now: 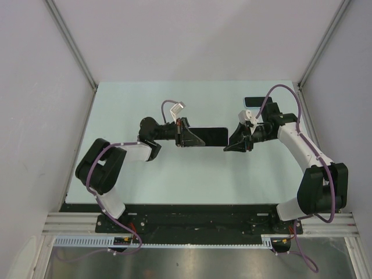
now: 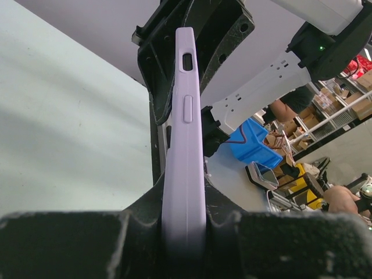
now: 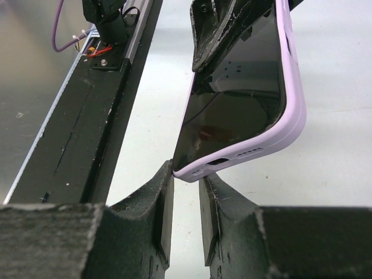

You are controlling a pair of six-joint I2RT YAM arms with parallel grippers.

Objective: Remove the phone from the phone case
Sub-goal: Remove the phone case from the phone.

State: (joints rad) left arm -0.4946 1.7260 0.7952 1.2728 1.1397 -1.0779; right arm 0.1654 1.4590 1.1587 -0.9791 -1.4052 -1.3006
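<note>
The left gripper (image 1: pixel 187 135) is clamping firmly on the lilac silicone phone case (image 3: pixel 293 116), gripping it across its flat faces at one end, so that the long side edge of the case, with its raised button and oval cut-out, is facing the left wrist camera. The black glass-fronted phone (image 3: pixel 232 110) is sitting fully inside the case, with the lilac rim running around the screen on every visible side. The cased phone is extending from the left gripper towards the right arm, over the middle of the pale green table (image 1: pixel 174 180). The right gripper (image 3: pixel 186 185) is standing at the free end with its jaws set narrow, a slim gap showing between the two black fingers. The lower corner of the case, beside the port opening, is sitting right at the mouth of that gap; whether the fingers are touching it cannot be determined.
</note>
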